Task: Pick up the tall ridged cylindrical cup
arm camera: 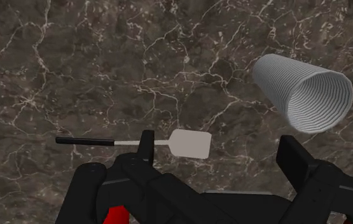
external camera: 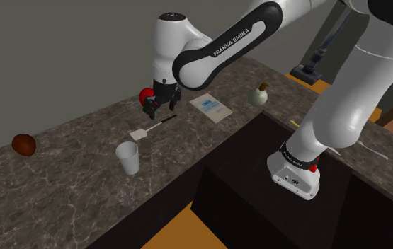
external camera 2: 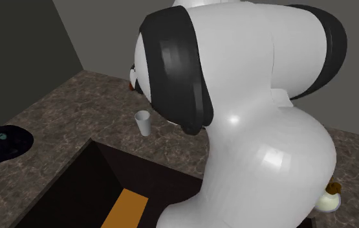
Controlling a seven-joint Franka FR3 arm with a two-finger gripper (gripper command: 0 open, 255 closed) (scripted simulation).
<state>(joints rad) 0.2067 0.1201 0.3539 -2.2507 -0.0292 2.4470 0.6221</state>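
Observation:
The tall ridged cup [external camera: 127, 157] is pale grey-white and stands upright on the dark marbled counter [external camera: 67, 177], mouth up. In the second exterior view the cup [external camera 2: 143, 122] stands near the sink's far edge. My black gripper [external camera: 161, 107] hangs above the counter, up and to the shoulder view's right of the cup, well apart from it. In the wrist view the gripper [arm camera: 219, 156] is open with nothing between its fingers [arm camera: 146, 146]. The cup [arm camera: 308, 92] lies off beyond the other finger, and I look into its open mouth.
A white-bladed spatula [external camera: 152, 127] with a black handle lies under the gripper. A red round thing [external camera: 146, 95] sits beside the hand. A brown lump [external camera: 23, 144], a pale booklet [external camera: 211, 107] and a small bottle [external camera: 260, 95] rest on the counter. A dark sink [external camera: 258, 184] opens in front.

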